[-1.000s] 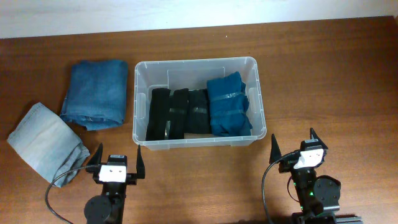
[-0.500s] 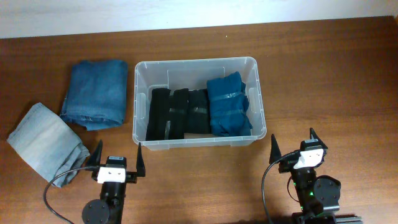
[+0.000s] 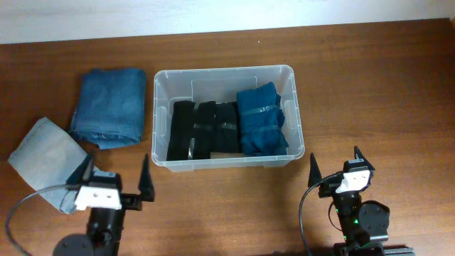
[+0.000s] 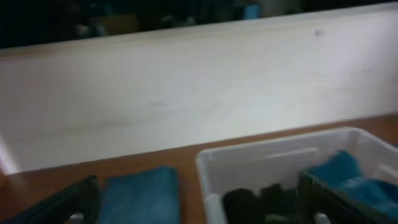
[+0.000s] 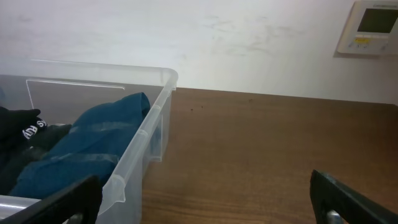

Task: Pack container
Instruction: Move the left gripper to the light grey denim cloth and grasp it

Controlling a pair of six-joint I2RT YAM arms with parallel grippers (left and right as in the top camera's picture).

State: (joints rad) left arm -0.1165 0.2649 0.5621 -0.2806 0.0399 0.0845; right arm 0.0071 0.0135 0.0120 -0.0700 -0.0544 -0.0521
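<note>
The clear container (image 3: 291, 92) sits mid-table and holds three black folded garments (image 3: 202, 128) and a teal blue one (image 3: 261, 119). It also shows in the left wrist view (image 4: 261, 155) and in the right wrist view (image 5: 146, 134). A dark blue folded jeans (image 3: 110, 105) and a light grey-blue folded jeans (image 3: 50, 162) lie on the table left of it. My left gripper (image 3: 116, 173) is open and empty, just right of the light jeans' near end. My right gripper (image 3: 335, 165) is open and empty, near the container's front right corner.
The wooden table (image 3: 370, 85) runs to a white wall at the back. A wall thermostat (image 5: 372, 26) shows at the top right of the right wrist view. The dark blue jeans also show in the left wrist view (image 4: 140, 193).
My left arm has risen and swung left, toward the light grey-blue jeans. The right arm has not moved.
</note>
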